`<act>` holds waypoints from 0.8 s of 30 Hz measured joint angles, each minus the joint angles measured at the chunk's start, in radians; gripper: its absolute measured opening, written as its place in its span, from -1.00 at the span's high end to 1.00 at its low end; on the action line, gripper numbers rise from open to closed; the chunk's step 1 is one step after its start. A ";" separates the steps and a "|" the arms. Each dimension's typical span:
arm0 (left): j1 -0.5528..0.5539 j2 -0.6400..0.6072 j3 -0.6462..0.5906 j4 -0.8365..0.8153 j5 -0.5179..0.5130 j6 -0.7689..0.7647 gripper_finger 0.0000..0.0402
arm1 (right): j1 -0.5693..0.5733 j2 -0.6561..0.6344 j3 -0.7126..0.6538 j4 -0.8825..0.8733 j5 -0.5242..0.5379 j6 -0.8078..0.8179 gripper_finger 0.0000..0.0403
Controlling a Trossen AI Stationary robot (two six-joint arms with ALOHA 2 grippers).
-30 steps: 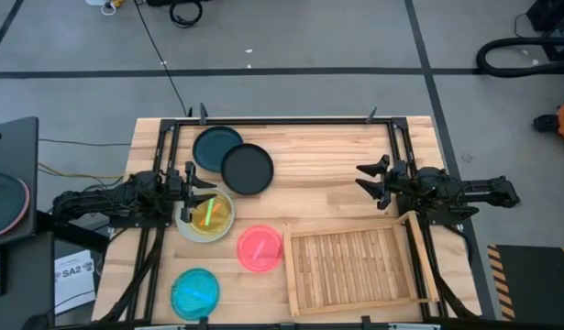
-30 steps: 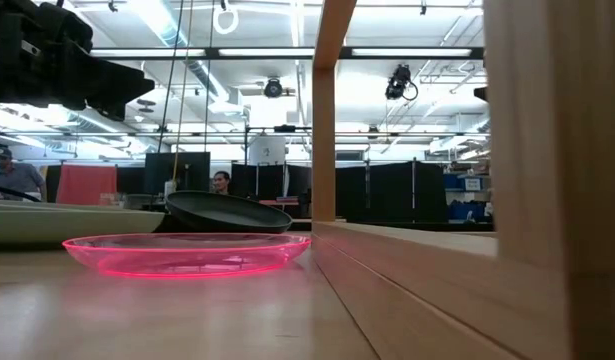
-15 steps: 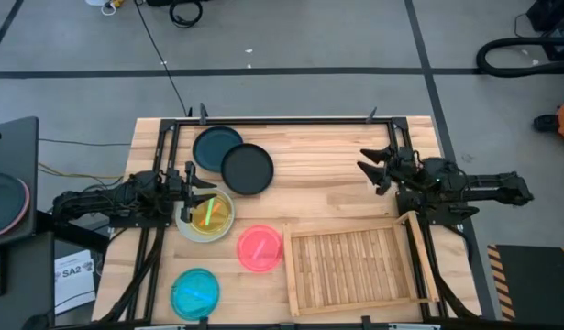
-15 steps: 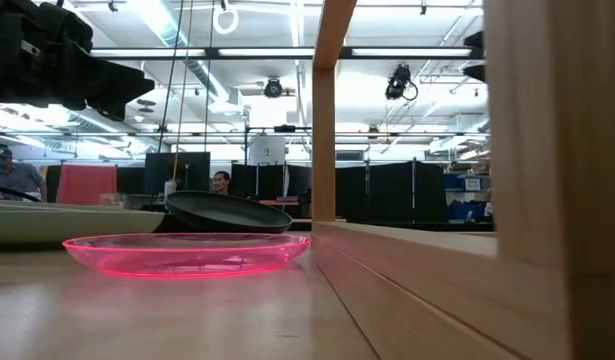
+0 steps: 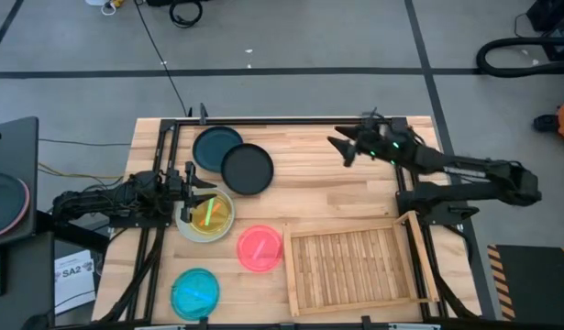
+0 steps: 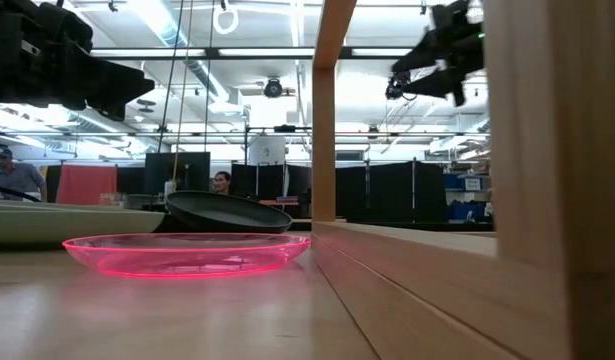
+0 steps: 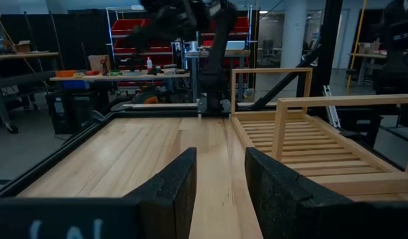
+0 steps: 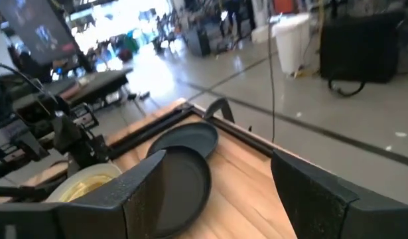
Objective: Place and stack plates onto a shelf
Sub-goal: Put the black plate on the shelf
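Note:
In the high view the dark teal plate (image 5: 215, 146) lies near the far left corner. The black plate (image 5: 247, 169) rests with its rim on the teal one. The yellow-green plate (image 5: 209, 214) lies inside the pale mint plate (image 5: 192, 226). The pink plate (image 5: 259, 247) and the cyan plate (image 5: 195, 293) lie flat on the table. The slatted wooden shelf (image 5: 355, 270) sits at the near right. My left gripper (image 5: 208, 192) is open above the pale plate's far rim. My right gripper (image 5: 341, 147) is open, raised in the air right of the black plate (image 8: 180, 182).
Black frame rails (image 5: 291, 120) run along the table's far edge and sides. Bare wood (image 5: 309, 197) lies between the plates, the shelf and my right arm. In the low view the shelf's wooden post (image 6: 325, 110) stands close in front. People show in the room beyond.
My right gripper has risen and swung toward the table's far edge and leftward, toward the black plate, staying open. My left arm and all the plates have kept still.

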 joint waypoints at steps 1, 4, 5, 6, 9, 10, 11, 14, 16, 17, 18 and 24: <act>0.000 0.000 0.000 0.000 0.000 0.000 0.33 | -0.019 0.044 0.029 0.001 -0.029 -0.002 -0.35; 0.000 0.000 0.000 0.000 0.000 0.000 0.33 | -0.065 0.169 0.114 -0.002 -0.103 -0.005 -0.35; 0.000 0.000 0.000 0.000 0.000 0.000 0.33 | -0.074 0.206 0.141 0.000 -0.122 -0.012 -0.35; 0.000 0.000 0.000 0.000 0.000 0.000 0.33 | -0.082 0.239 0.165 0.000 -0.140 -0.024 -0.35; 0.000 0.000 0.000 0.000 0.000 0.000 0.33 | -0.095 0.342 0.237 -0.001 -0.175 -0.057 -0.35; 0.000 0.000 0.000 0.000 0.000 0.000 0.33 | -0.097 0.373 0.261 -0.001 -0.183 -0.064 -0.35; 0.000 0.000 0.000 0.000 0.000 0.000 0.33 | -0.098 0.405 0.285 0.000 -0.188 -0.074 -0.35; 0.000 0.000 0.000 0.000 0.000 0.000 0.33 | -0.101 0.494 0.352 0.001 -0.205 -0.089 -0.35; 0.000 0.000 0.000 0.000 0.000 0.000 0.33 | -0.101 0.554 0.393 0.001 -0.217 -0.100 -0.35; 0.000 0.000 0.000 0.000 0.000 0.000 0.33 | -0.101 0.583 0.414 0.000 -0.221 -0.104 -0.35; 0.000 0.000 0.000 0.000 0.000 0.000 0.33 | -0.101 0.612 0.437 0.000 -0.226 -0.105 -0.35; 0.000 0.000 0.000 0.000 0.000 0.000 0.33 | -0.101 0.769 0.549 0.001 -0.268 -0.106 -0.35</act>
